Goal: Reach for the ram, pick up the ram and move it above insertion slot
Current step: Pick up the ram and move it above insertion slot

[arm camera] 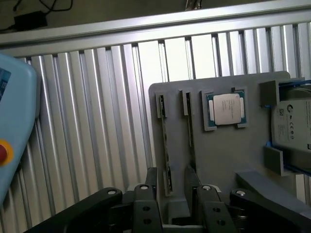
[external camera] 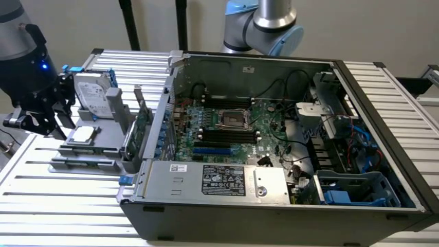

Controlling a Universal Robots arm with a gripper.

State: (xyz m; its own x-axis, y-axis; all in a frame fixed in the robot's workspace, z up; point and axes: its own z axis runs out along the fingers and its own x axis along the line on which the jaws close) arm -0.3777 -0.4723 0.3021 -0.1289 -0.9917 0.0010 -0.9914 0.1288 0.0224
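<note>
Ribbed aluminium table (external camera: 55, 206), with an open PC case (external camera: 274, 226) mid-scene and a grey parts fixture (arm camera: 223, 155) on the exterior view's left of it. The gripper (arm camera: 172, 178) hangs over the fixture's near end, jaws spread and nothing pinched. The ram (arm camera: 166, 145) stands on edge in its slot, lined up between the fingers and, as far as I can tell, untouched. A second thin stick (arm camera: 188, 126) sits in the next slot, just beside it, and the CPU (arm camera: 227, 109) is past that.

Risks, imo:
- One finger looks nearly over the neighbour stick, so it could land on it or grab both.
- An off-centre pinch on so thin a board could tilt it and jam it in the slot.
- The expansion card (external camera: 141, 128) and the case wall stand between fixture and mobo, so a low carry could clip them.
</note>
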